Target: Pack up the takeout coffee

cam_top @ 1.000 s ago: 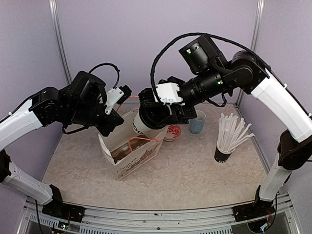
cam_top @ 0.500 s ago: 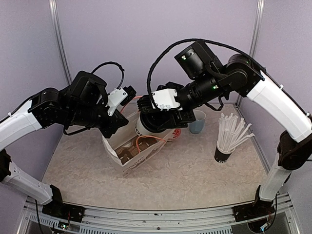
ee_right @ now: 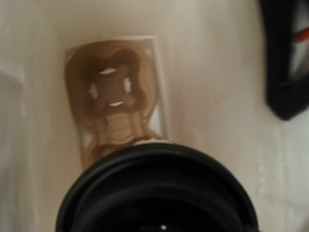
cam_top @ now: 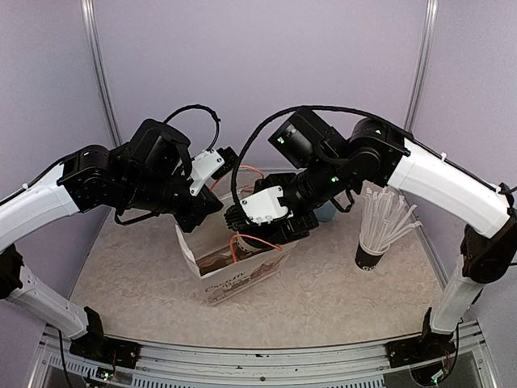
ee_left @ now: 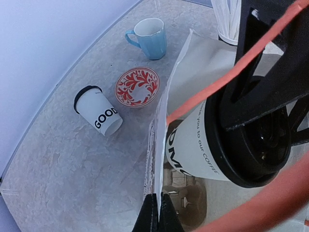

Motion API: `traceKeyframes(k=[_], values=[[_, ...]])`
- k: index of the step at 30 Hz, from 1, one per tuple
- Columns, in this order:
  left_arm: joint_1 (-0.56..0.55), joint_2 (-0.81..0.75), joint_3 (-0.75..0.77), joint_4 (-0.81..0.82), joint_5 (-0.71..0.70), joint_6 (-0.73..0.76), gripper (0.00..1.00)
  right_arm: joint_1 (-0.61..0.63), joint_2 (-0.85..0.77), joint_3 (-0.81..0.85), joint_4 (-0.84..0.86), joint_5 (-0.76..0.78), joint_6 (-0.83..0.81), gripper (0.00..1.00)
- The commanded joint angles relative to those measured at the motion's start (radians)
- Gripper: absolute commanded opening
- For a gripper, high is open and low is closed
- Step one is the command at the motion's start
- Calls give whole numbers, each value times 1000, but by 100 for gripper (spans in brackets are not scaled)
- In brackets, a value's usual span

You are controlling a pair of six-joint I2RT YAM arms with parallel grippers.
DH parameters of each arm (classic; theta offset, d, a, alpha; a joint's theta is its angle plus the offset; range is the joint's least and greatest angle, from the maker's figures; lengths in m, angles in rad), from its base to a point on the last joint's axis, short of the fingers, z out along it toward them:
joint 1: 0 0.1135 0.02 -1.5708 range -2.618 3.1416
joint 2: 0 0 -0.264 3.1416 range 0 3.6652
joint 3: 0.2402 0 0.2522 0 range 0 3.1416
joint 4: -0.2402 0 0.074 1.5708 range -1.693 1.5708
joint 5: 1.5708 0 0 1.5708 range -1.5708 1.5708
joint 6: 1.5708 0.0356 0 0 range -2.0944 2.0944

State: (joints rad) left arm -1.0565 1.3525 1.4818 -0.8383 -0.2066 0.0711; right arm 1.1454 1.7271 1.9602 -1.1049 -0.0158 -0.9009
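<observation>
A white paper bag [cam_top: 242,279] is standing open, and the other things are sitting around it. A dark cup of white straws [cam_top: 373,242] is standing off to the bag's side nearer the right arm. A light blue mug [ee_left: 150,37], a red-patterned dish [ee_left: 137,87] and the other cup [ee_left: 99,110] are sitting outside the bag's far wall, the dish just beside that wall. That other cup is lying on its side with its lid on, well apart from the bag and from both grippers. The bag's orange handles [ee_left: 227,82] are arching over the bag's mouth, crossing in front of the takeout cup [ee_left: 193,150] in the left wrist view. The left gripper [ee_left: 157,216] is pinching the bag's rim, its jaws pressed fully together on the paper. The right gripper [cam_top: 242,220] is gripping the takeout cup at its lid end, jaws spread wide around it. The cup is hanging tilted in the bag's mouth, base first, above a brown cardboard carrier [ee_right: 116,101] lying on the bag's floor. From above, both arms are covering the bag's mouth, so the dish and the other cup are not showing there, and the held cup and the mug are only peeking out. The right wrist view is coming through blurred, with the black lid [ee_right: 159,193] filling its lower part.
</observation>
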Motion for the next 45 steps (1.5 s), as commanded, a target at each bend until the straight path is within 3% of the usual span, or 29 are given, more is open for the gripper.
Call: traceKeyframes(k=[1,10,16,20,24,27,33,40,45], values=[[-7,10,35,45,15,28,0,25,-57,-46,25,36,-20,51],[-7,13,67,10,14,-19,29,54,-92,-133,9,39,-12,50],[-15,-78,49,58,60,-58,42,58,-106,-198,5,46,-7,48],[2,-148,-27,133,-36,-95,59,78,-126,-215,-17,70,-7,48],[176,-162,-121,193,48,-172,60,113,-168,-260,-26,42,-39,49],[237,-128,-193,238,91,-207,59,137,-203,-324,50,65,-58,48],[272,-15,-293,293,117,-263,57,175,-264,-471,219,153,-101,48],[271,52,-319,387,252,-235,57,185,-281,-513,228,190,-125,49],[292,37,-329,411,239,-250,60,186,-282,-518,281,245,-113,49]])
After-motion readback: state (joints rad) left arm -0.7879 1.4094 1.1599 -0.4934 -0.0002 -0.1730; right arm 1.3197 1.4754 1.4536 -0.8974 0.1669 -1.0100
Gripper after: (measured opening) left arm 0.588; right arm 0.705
